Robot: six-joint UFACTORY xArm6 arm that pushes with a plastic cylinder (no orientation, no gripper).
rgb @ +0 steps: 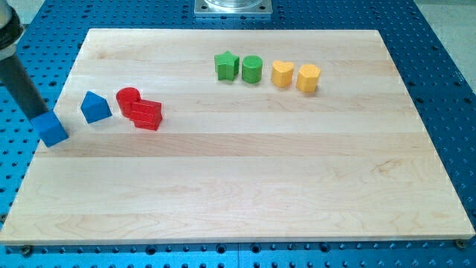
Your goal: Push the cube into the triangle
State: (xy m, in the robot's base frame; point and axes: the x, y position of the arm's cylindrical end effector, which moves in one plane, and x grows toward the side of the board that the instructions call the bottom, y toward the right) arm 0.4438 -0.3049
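Observation:
A blue cube (pixel 52 129) sits at the board's left edge. A blue triangle-like block (pixel 95 107) lies just to its right and a little toward the view's top. The dark rod comes down from the view's top left and my tip (pixel 41 116) touches the cube's upper left side. A small gap separates the cube from the triangle block.
A red cylinder (pixel 128 99) and a red block (pixel 146 115) lie touching, right of the blue triangle. Near the view's top sit a green star (pixel 226 65), a green cylinder (pixel 252 69), a yellow heart (pixel 281 74) and a yellow hexagonal block (pixel 309 77). The wooden board (pixel 245 186) rests on a blue perforated table.

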